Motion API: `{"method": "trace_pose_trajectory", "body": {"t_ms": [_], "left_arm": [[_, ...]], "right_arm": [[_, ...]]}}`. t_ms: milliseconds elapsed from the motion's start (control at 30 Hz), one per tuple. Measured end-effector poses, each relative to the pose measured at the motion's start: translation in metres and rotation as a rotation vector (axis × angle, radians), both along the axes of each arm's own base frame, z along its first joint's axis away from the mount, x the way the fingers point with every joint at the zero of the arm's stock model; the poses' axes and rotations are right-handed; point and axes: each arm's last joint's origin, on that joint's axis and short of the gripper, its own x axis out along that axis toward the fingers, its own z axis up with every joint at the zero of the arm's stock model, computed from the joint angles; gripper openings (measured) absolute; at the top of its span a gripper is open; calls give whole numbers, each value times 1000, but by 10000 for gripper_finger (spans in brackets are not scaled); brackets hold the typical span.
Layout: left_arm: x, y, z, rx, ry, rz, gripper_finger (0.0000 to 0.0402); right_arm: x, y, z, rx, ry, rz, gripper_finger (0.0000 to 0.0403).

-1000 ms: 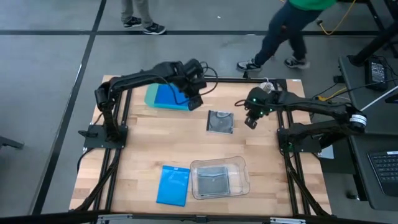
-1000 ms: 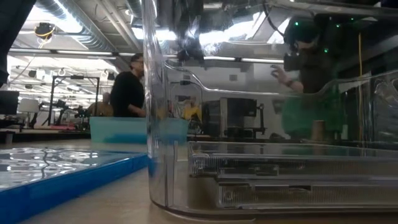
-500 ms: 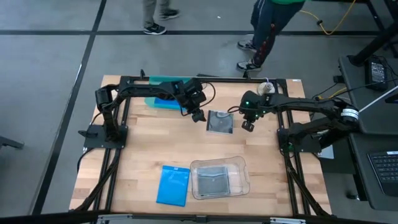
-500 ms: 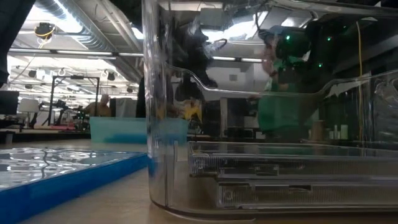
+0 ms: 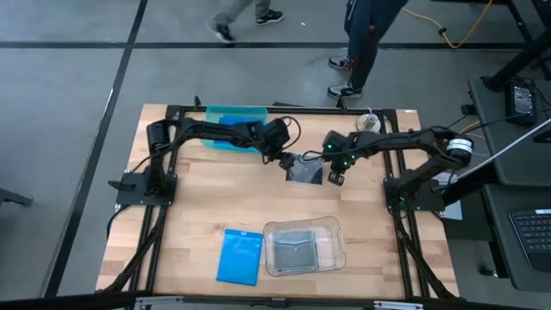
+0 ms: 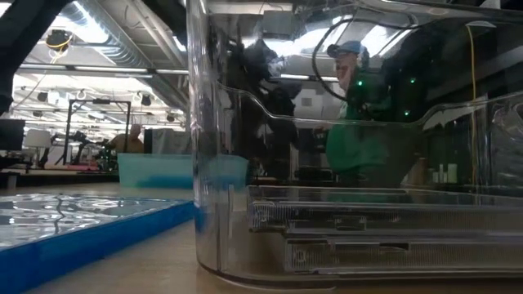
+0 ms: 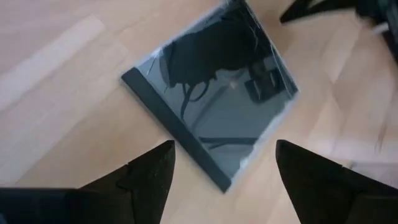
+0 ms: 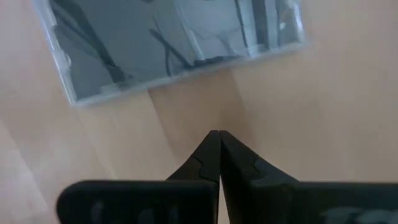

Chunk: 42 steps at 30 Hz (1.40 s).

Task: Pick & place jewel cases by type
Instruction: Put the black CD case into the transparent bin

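Left hand (image 7: pixel 224 165), fingers apart, hovers over 1 grey case (image 7: pixel 211 115) on the table (image 5: pixel 198 198); right hand (image 8: pixel 219 152), pinched together, seems just beside it.

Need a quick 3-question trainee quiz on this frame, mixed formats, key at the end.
1. True or false: the left gripper has its fingers spread open above the grey square jewel case.
2. Multiple choice: the right gripper is A) shut on the grey case, B) shut and empty beside it, C) open over the clear tray.
3. Fill in: the blue jewel case near the table's front edge lies to the ___ of the clear tray in the high view.

Key: 1 true; 2 B; 3 left.
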Motion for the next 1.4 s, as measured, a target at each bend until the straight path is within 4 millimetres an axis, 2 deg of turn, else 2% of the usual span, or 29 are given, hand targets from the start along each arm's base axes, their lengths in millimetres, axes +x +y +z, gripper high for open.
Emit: {"method": "trace_pose_trajectory", "body": {"t_ms": [167,367,567,833,1167,1400], "left_arm": [[4,1,-12,-30,11,42,266],[6,0,-19,7,39,64,266],[6,-3,-21,35,72,79,265],[6,-7,-23,51,99,89,265],[7,-14,-25,53,111,110,265],[14,-23,-45,-8,134,96,265]], "right_arm": [[5,-1,-9,33,4,11,7],[6,-1,-11,43,1,25,7],[7,0,-12,76,-13,19,7],[19,13,-11,68,-85,71,7],[22,14,-10,81,-119,77,7],[22,15,-11,82,-116,80,7]]}}
